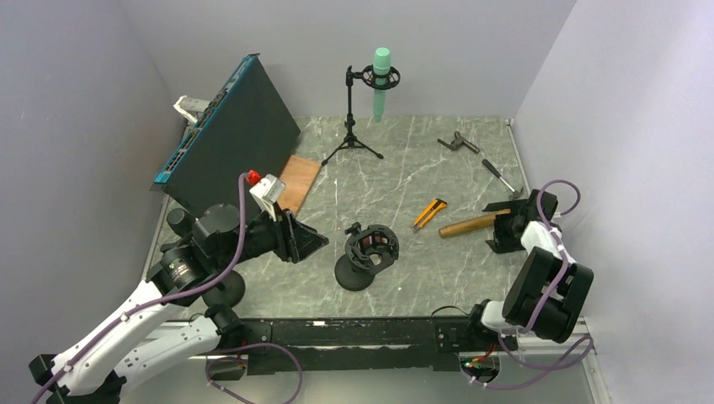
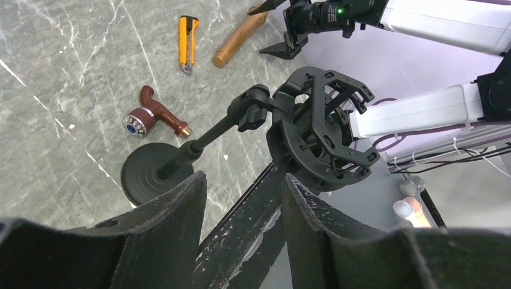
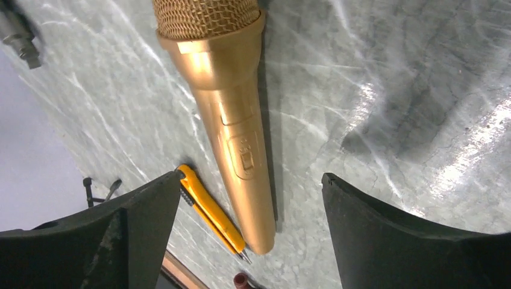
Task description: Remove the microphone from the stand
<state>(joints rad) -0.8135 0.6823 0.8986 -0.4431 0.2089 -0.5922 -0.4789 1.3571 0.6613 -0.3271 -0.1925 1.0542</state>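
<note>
A gold microphone (image 1: 467, 225) lies flat on the marble table, beside an orange utility knife (image 1: 429, 213). My right gripper (image 1: 498, 227) is open just over its head end; in the right wrist view the microphone (image 3: 238, 126) lies between the spread fingers (image 3: 250, 176), untouched. A short black desk stand (image 1: 354, 276) with an empty shock mount (image 1: 372, 244) stands front centre. My left gripper (image 1: 316, 242) is open and empty just left of it; the mount (image 2: 319, 129) shows beyond the fingers (image 2: 244, 177). A green microphone (image 1: 381, 84) hangs in a tripod stand (image 1: 351, 126) at the back.
A large dark box (image 1: 227, 139) leans at the back left, with a wooden board (image 1: 299, 181) below it. Pliers (image 1: 459, 143) and a hammer (image 1: 501, 175) lie at the back right. A small red-brown tool (image 2: 155, 114) lies by the desk stand's base.
</note>
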